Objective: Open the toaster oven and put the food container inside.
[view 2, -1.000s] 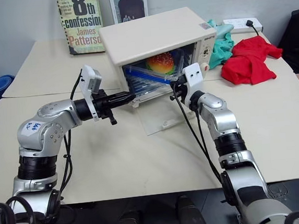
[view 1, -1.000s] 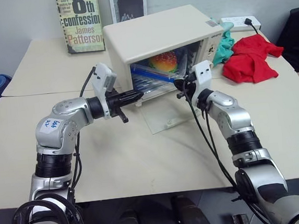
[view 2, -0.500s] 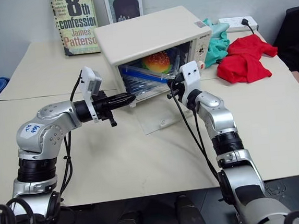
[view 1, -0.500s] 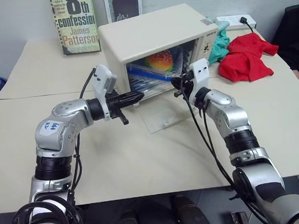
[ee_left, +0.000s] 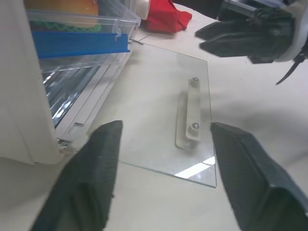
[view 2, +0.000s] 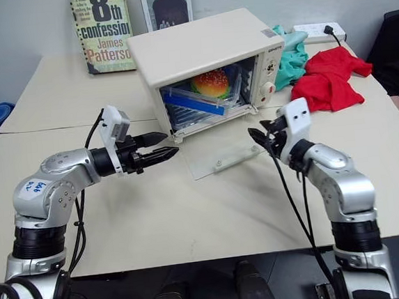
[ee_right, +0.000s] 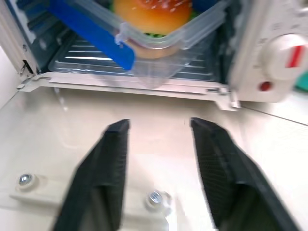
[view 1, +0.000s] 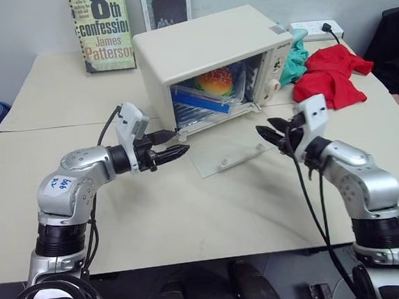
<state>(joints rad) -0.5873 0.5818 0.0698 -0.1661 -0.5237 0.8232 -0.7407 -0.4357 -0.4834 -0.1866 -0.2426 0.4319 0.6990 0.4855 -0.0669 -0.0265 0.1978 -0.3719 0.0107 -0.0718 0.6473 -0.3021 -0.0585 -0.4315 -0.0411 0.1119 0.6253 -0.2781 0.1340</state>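
- While its glass front door (view 1: 229, 150) lies folded down flat on the beige desk (view 1: 191, 213), the cream-white boxy toaster oven (view 1: 209, 54) is seen standing open near the back of the desk.
- The clear shallow plastic food container (view 1: 212, 92), with a blue side clip (ee_right: 91, 41) and a toy hamburger (view 1: 216, 81) in it, is found inside the oven on the wire rack (ee_right: 86, 57), one end tilted and reaching towards the opening.
- The left hand (view 1: 174, 143) is held level just in front of the oven's left front corner, its two black fingers (ee_left: 91, 183) spread apart and gripping nothing.
- The right hand (view 1: 271, 130) is held off the door's right edge, pointing towards the oven; its fingers (ee_right: 108, 173) are parted and empty as well.
- The door's cream bar handle (ee_left: 188, 115) is seen lying between the two hands, touched by neither.
- A red cloth (view 1: 329, 75) and a teal cloth (view 1: 295, 57) lie to the right of the oven, and a paperback book (view 1: 104, 28) is propped upright behind it.
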